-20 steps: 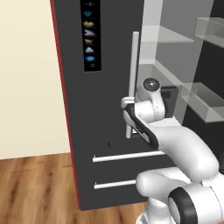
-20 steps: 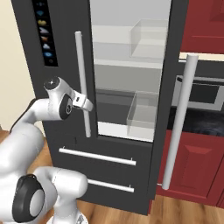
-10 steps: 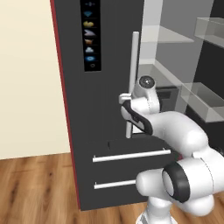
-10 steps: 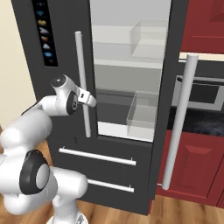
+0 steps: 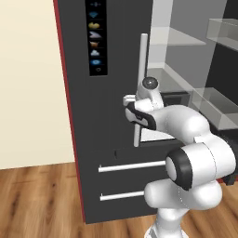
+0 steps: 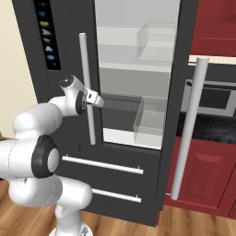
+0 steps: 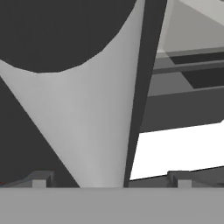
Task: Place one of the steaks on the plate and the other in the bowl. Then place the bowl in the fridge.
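Observation:
The dark grey fridge (image 5: 116, 93) (image 6: 62, 37) stands right in front of me. Its left door is closed and its right door (image 6: 184, 69) is swung open onto white shelves. My gripper (image 5: 131, 111) (image 6: 96, 99) (image 7: 109, 181) is open at the left door's vertical silver handle (image 5: 143, 60) (image 6: 84, 60). In the hand view that handle (image 7: 87, 122) runs up between my two fingertips (image 7: 40, 180), which stand wide apart on either side of it. The steaks, the bowl and the plate are out of view.
A clear bin (image 6: 150, 120) sits on a shelf inside. The open door's long handle (image 6: 189, 138) hangs at the right, before red cabinets (image 6: 203, 175) and a dark oven (image 6: 216, 99). Two drawer bars (image 6: 101, 164) lie below. A cream wall (image 5: 28, 83) is on the left.
My arm's elbow has folded up and swung over. The hand has crept slightly up and in at the left door's handle. The fridge doors have not moved.

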You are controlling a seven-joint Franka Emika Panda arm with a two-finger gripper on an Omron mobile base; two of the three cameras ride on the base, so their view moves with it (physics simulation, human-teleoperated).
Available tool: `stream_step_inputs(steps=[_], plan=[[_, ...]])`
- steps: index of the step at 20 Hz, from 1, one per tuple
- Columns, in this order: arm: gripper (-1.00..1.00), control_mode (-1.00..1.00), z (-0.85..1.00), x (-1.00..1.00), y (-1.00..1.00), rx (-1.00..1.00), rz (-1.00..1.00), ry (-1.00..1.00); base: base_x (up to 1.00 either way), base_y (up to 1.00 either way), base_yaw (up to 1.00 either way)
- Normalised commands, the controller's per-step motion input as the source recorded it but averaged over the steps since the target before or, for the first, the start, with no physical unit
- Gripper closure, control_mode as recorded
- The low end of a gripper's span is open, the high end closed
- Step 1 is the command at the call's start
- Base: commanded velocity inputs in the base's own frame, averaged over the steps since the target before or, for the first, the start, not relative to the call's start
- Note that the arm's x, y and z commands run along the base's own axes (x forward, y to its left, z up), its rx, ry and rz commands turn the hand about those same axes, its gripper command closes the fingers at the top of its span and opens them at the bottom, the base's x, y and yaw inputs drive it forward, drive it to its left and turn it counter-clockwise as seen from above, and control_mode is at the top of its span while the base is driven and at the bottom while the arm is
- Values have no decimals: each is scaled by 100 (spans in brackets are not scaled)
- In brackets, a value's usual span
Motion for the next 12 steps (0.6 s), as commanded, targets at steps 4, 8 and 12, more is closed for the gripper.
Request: stream_step_inputs(steps=[4, 8, 12], plan=[[-100, -100, -2, 44, 8, -4, 0, -4, 0, 0, 0], [-100, -100, 0, 49, 0, -1, 0, -1, 0, 0, 0], [-100, -100, 0, 56, 13, -2, -1, 0, 0, 0, 0]])
